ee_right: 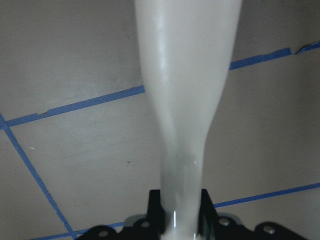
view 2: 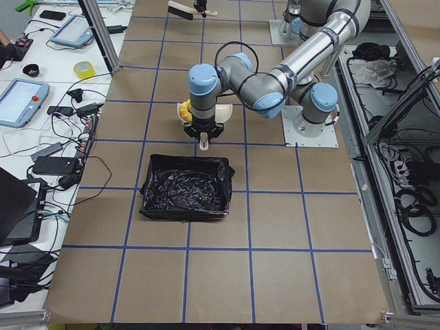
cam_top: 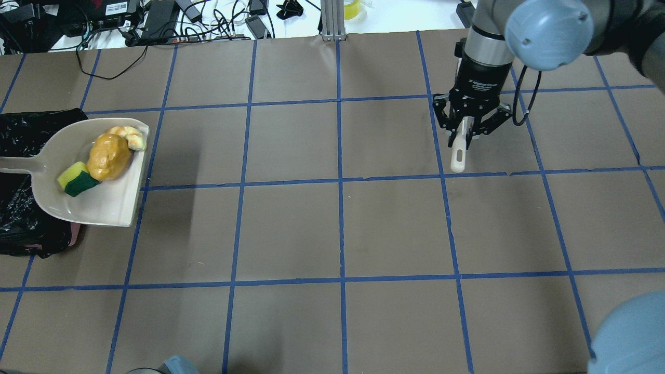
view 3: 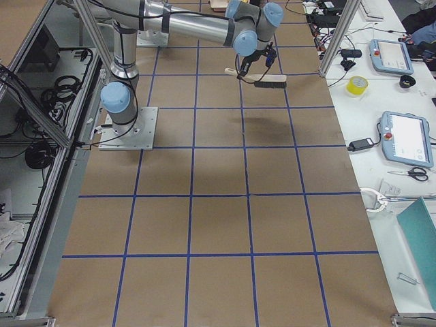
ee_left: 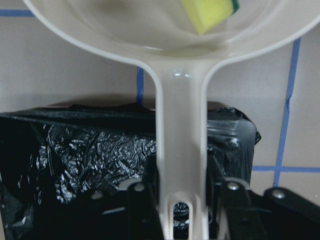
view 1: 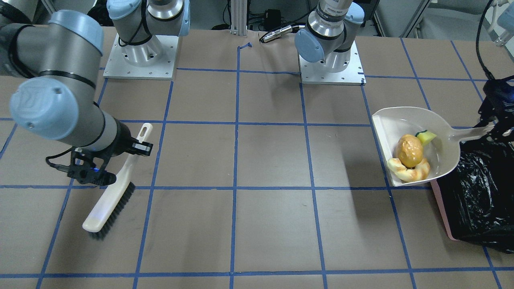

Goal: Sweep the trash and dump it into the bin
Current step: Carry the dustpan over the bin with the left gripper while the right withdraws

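Three trash items, golden-brown lumpy piece [view 1: 409, 150], yellow-green sponge block [view 1: 426, 137] and tan croissant [view 1: 408, 171], sit in beige dustpan [view 1: 397, 120] overlapping edge of pink black-lined bin [view 1: 445, 214]. Left gripper [ee_left: 181, 210] clamps dustpan handle; right gripper [cam_top: 470, 124] clamps beige dark-bristled brush [view 1: 110, 200].

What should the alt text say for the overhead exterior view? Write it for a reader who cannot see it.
A beige dustpan at the view's left holds a potato-like piece, a sponge and a croissant, its handle reaching over the black-lined bin. At upper right, the right gripper grips a beige brush handle.
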Motion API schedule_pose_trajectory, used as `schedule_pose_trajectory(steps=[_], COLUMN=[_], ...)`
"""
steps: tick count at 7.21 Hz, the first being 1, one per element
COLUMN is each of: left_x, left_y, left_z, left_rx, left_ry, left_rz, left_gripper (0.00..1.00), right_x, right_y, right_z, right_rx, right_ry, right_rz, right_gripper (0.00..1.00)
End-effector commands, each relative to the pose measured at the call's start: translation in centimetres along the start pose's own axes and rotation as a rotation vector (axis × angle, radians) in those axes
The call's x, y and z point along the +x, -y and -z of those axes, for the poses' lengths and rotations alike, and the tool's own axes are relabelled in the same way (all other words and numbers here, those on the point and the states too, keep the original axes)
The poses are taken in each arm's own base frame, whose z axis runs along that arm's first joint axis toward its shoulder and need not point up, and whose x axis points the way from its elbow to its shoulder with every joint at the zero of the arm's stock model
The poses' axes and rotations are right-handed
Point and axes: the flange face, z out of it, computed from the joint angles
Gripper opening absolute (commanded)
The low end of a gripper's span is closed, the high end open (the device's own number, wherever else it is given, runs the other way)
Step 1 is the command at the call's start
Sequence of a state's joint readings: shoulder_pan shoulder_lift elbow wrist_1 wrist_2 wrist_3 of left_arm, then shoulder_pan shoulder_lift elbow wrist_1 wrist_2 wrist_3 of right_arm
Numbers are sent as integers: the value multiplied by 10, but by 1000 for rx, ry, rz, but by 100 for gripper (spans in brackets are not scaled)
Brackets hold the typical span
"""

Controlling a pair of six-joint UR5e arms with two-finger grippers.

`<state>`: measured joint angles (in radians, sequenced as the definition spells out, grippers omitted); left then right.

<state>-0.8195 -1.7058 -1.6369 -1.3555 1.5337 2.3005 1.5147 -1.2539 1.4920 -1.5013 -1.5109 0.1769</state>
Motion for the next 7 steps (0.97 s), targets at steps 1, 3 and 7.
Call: schedule_pose_trajectory(steps=[1, 3, 7], left_x=[20, 8, -25], left_y=[-81, -131, -206], left_z=[32, 35, 46], left_rx=[-38, -61, -154], left_ry=[31, 37, 53], left_rz=[19, 18, -92], left_gripper=[0, 0, 0], right_x=[77, 126, 164], right_y=[34, 61, 93], right_z=[-11, -36, -61], right_rx=[-29, -71, -63], right_ry=[35, 62, -56], right_rz=[82, 131, 205], right_gripper=[0, 0, 0])
